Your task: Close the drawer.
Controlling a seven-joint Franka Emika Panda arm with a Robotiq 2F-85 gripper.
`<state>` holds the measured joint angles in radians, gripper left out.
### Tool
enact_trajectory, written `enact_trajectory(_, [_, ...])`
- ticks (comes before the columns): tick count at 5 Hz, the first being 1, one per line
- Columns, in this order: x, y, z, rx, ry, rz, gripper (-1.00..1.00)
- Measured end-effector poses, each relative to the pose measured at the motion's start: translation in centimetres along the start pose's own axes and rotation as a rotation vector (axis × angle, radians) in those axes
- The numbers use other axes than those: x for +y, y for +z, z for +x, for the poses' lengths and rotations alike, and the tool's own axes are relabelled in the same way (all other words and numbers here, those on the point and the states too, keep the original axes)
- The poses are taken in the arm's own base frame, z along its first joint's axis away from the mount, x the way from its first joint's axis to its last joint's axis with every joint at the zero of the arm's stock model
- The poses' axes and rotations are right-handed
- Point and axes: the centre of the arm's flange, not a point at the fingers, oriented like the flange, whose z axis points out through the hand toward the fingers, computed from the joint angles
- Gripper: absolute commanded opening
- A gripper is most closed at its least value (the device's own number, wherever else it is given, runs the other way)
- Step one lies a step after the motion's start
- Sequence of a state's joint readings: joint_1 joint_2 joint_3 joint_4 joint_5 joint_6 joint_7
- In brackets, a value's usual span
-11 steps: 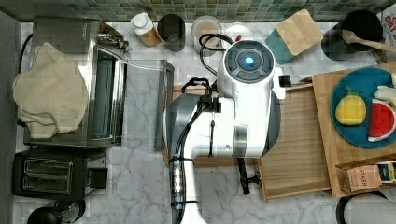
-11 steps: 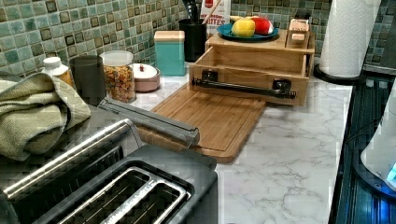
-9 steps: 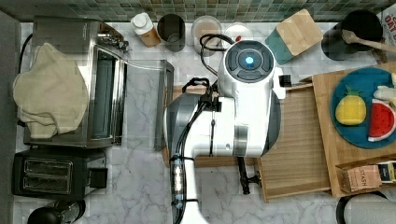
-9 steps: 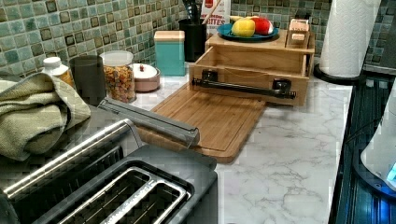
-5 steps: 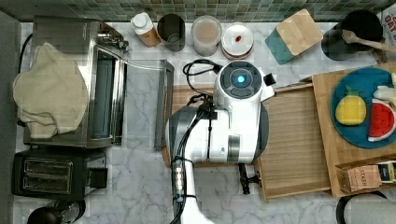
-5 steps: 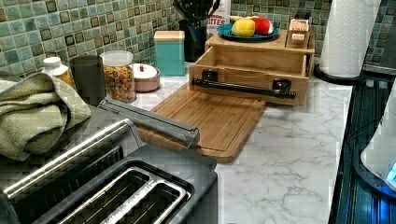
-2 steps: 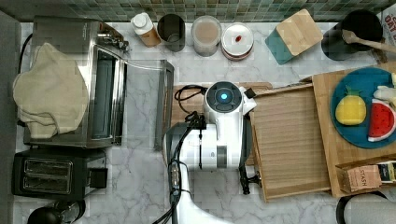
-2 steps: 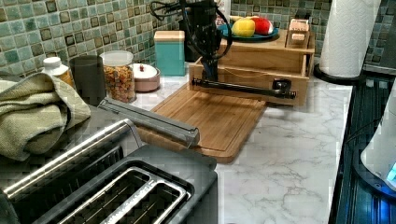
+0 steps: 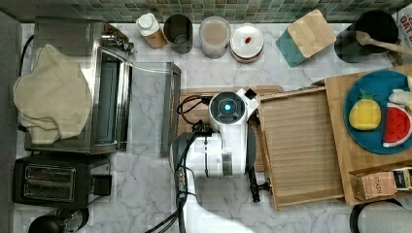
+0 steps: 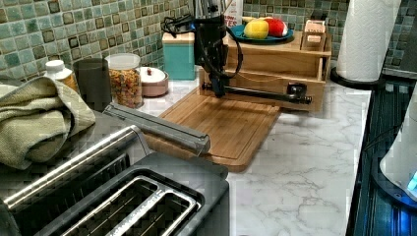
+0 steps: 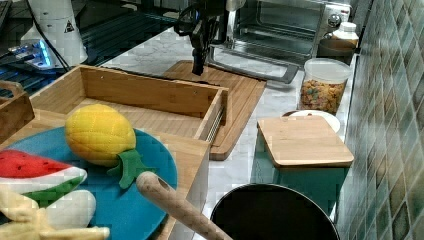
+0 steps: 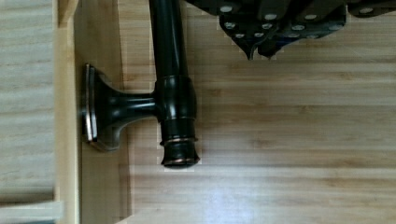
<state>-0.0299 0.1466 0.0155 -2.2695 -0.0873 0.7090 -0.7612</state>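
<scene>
I see the wide, shallow drawer of light bamboo wood (image 9: 301,145) pulled well out of its wooden box (image 9: 340,160), striped bottom bare, near the counter's right end in the top view. Its front carries a dark, round bar handle (image 10: 263,94) on flared posts; in the wrist view one post (image 12: 112,112) and the capped bar end sit close against the drawer's front. The white arm (image 9: 221,155) reaches over the flat, rounded-corner bamboo cutting board (image 10: 221,123), which lies on the grey-veined marble counter (image 10: 305,167) directly before the drawer. My black gripper (image 10: 219,91) hangs upright at the handle's end, on the left view's left, low over the board. The wrist view gives me the black fingertips (image 12: 254,46) drawn together, nothing between them, beside the bar and apart from it: I log it as clenched on nothing. On the box top sits a round blue plate (image 11: 150,170) with a yellow toy pineapple (image 11: 97,132) and a red watermelon slice (image 11: 30,167); a small brown carton (image 9: 376,184) stands at the box's near corner in the top view. Along the tiled back edge: a teal canister with a wooden lid (image 11: 302,150), a clear jar of coloured cereal (image 10: 125,81), a dark cup (image 10: 91,81), a small bottle (image 9: 148,26). At the top view's left stand a steel toaster oven (image 9: 104,87) with its glass door (image 9: 148,107) down, a pale folded cloth (image 9: 48,97) on top, and a black two-slot toaster (image 9: 56,182) in front.
</scene>
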Motion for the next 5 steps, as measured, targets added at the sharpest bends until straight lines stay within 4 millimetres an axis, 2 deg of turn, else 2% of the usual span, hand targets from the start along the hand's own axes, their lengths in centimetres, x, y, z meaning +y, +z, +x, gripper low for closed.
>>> enact_trajectory(2, [0.0, 2.2, -1.0, -0.072, -0.001, 0.0, -1.0])
enact_trajectory(3, [0.3, 2.7, -1.5, -0.109, -0.028, -0.036, -1.0])
enact_trajectory(5, [2.4, 3.1, -1.9, -0.121, -0.074, -0.044, -1.0])
